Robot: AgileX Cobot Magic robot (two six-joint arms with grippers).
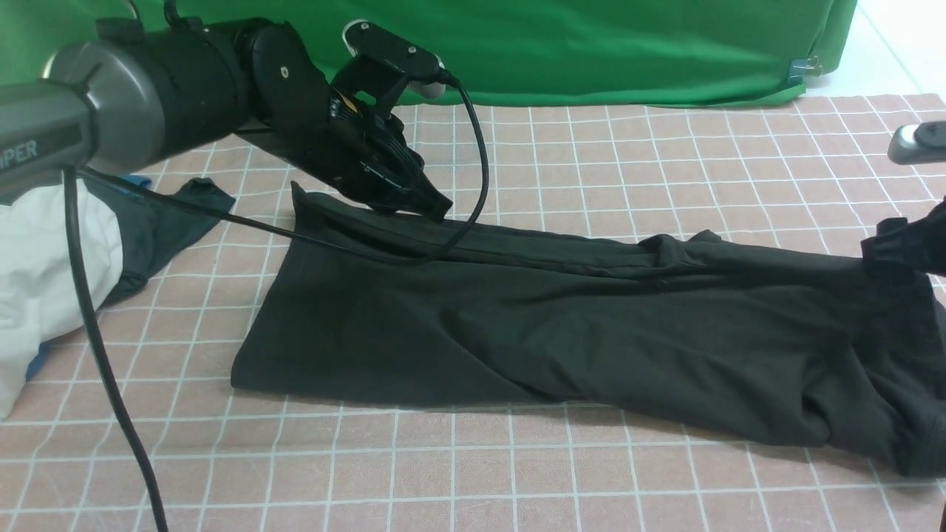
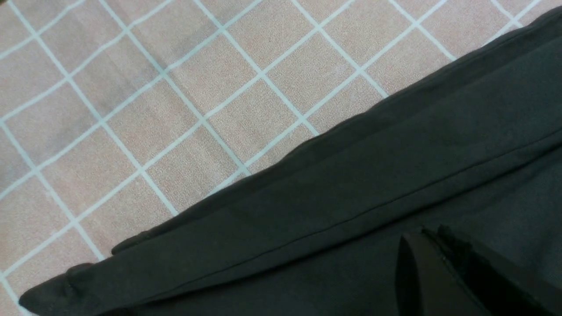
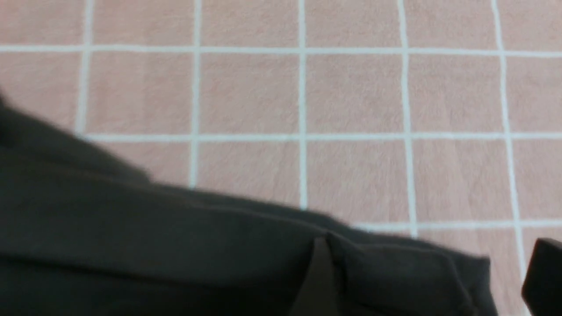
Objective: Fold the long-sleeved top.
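Across the middle of the front view, the long-sleeved top (image 1: 517,332) lies spread on the pink checked bench (image 1: 517,480), running from centre-left to the right edge. At upper left, the left gripper (image 1: 434,208) is clenched, its tip in the air above the top's far edge; whether cloth is pinched cannot be told. At the right edge, the right gripper (image 3: 432,245) is released, fingers (image 3: 318,276) well apart over a corner of the top. A white garment (image 1: 44,281) and a smaller dark cloth (image 1: 174,222) sit at far left.
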